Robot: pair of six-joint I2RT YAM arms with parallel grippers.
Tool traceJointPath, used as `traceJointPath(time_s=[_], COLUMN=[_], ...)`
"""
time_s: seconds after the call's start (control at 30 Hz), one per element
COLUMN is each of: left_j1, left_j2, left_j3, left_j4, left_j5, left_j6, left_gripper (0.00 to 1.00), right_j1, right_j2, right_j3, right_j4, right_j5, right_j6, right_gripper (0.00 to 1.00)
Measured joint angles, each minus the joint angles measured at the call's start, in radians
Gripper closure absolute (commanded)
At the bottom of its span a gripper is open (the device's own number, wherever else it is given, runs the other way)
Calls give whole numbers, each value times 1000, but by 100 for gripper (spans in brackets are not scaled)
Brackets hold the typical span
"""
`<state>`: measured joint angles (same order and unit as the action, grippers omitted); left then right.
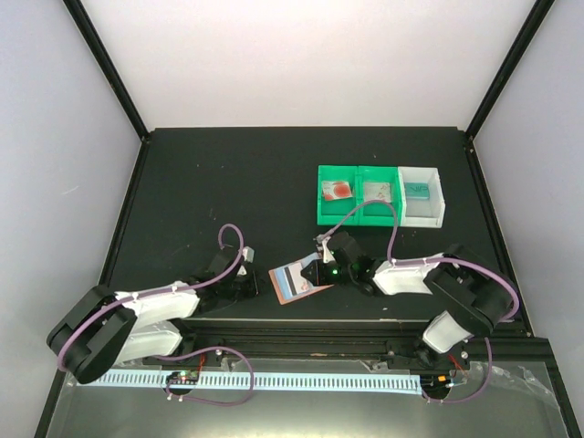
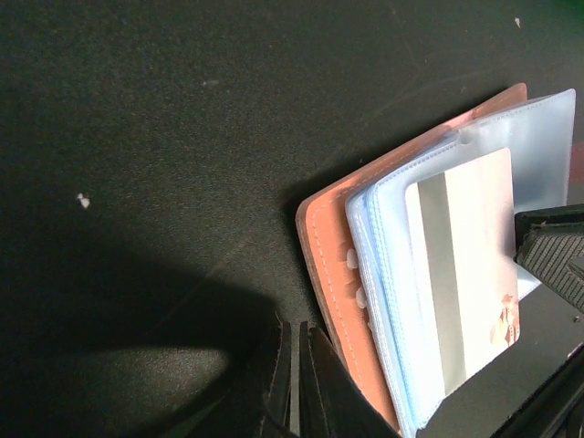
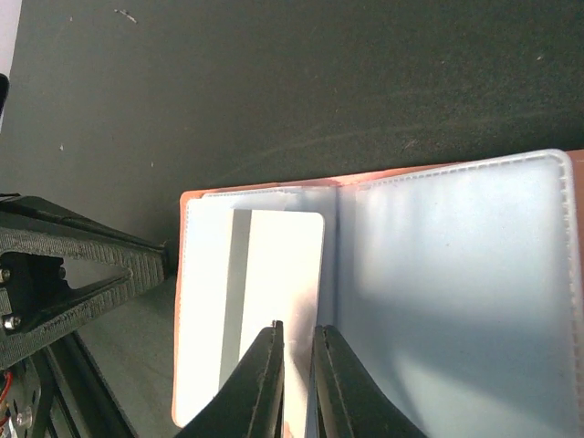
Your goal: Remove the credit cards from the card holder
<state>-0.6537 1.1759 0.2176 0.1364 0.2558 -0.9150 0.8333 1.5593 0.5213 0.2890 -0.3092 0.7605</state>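
Right jaws pinch credit card in open card holder; left jaws closed alongside; bins beyond.

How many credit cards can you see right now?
4 credit cards: one in the open card holder at the right gripper, two in the green bin, one in the white bin. Pockets may hide more.

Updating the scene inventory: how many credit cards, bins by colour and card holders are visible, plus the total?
Credit cards: 4 (3 in bins, 1 pocketed)
Green bins: 2
White bin: 1
Card holder: 1
Total: 8
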Motion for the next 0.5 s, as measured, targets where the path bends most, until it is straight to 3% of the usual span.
traceJointPath(time_s=[0.13, 0.5], left_j1=[0, 0], left_j2=[-18, -90], left_j3=[10, 39], left_j4=[-43, -60], left_j5=[-5, 66], left_j6=[5, -11], left_gripper=[95, 88], right_j1=[0, 0], right_j2=[11, 10], right_j3=[2, -8], right_j4=[2, 50], right_j5=[-12, -17], right_j6=[-2, 11], right_gripper=[99, 99])
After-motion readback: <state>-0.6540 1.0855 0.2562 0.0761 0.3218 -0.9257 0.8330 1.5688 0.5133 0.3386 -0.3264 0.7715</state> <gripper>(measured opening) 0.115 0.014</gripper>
